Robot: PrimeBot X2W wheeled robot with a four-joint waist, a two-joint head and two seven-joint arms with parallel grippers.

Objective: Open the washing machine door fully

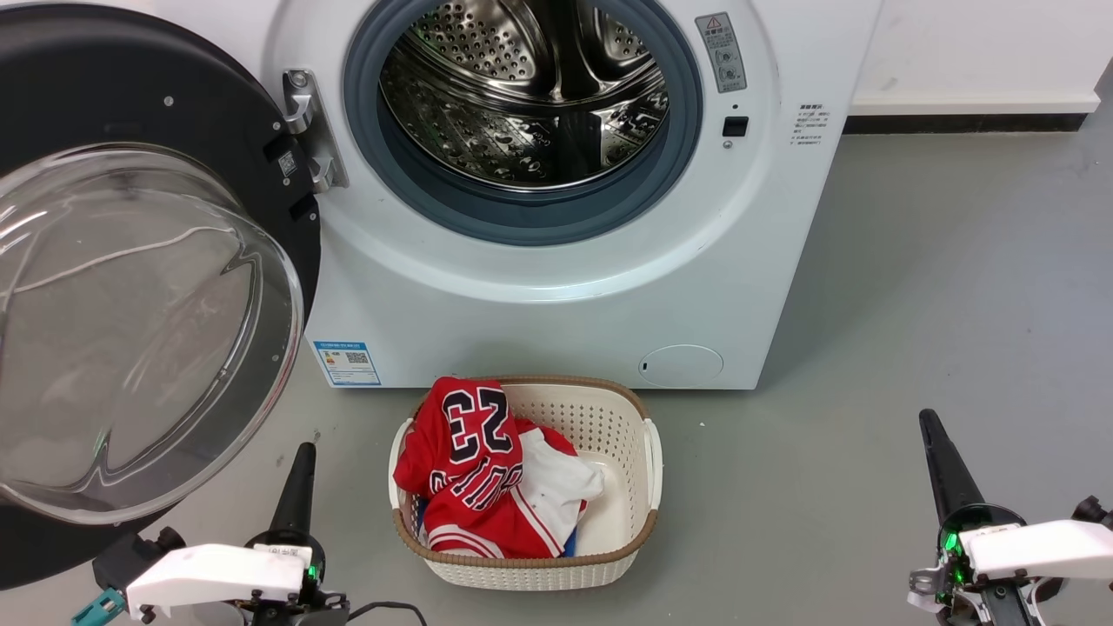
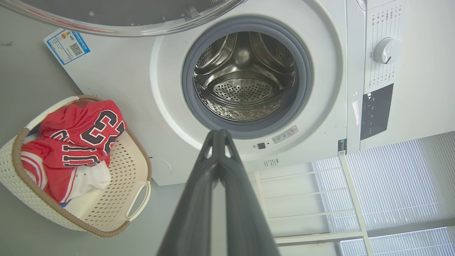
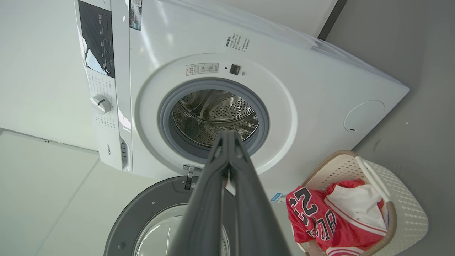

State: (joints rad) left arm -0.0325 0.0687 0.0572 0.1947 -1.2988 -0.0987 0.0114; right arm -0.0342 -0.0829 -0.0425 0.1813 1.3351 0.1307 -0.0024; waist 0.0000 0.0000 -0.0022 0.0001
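We find the washing machine (image 1: 556, 287) standing on the grey floor (image 1: 956, 304) at its far edge, back against the white wall (image 1: 974, 52). Its opening is uncovered, exposing the grey gasket (image 1: 383, 174) and the perforated steel drum (image 1: 522, 96). The washing machine door (image 1: 130, 304) hangs from the metal hinge (image 1: 306, 130) on the left side of the opening. It is swung well clear of the front panel, with its inner face and clear domed glass turned toward the head camera. On the floor just in front of the machine's lower front sits a cream perforated basket (image 1: 630, 435) with a brown rim. It holds a red jersey (image 1: 469, 452) numbered 23 over a white garment (image 1: 556, 478). We see the left gripper (image 1: 301, 465) low over the near left of the floor, near the door's lower rim, its fingers pressed together and holding nothing. The right gripper (image 1: 937, 443) sits well apart at the near right, fingers likewise together and empty.
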